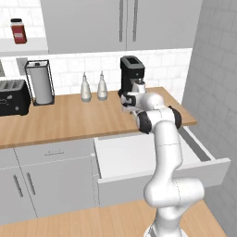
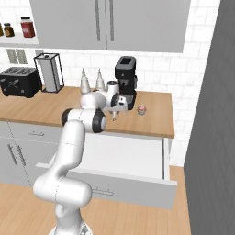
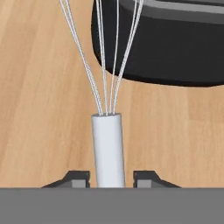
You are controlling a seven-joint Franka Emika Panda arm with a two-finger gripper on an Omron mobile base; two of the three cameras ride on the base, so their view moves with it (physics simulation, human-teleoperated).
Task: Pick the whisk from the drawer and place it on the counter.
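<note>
Whisk (image 3: 108,148) is out of the drawer and over the worktop, so pick is done, place nearly done.

Worktop (image 1: 69,118) runs across mid-frame in the left base view; wood grain sits right behind the whisk in the hand view. Drawer (image 1: 139,157) stands pulled open at centre-right, white interior bare where it shows past the arm. Coffee machine (image 2: 125,75) sits at the back of the worktop, centre of the right base view; its dark base looms at the upper right of the hand view, just beyond the wire loops.

Hand (image 2: 114,114) hangs low over the worktop in front of the machine. In the hand view its fingertips (image 3: 78,178) stand slightly apart from the handle on both sides, small gaps visible, so the pinch reads as just let go rather than clamped.

Left to do: judging by this, only confirm the whisk rests on the wood, then lift clear. Contact with the surface itself can't be told.
</note>
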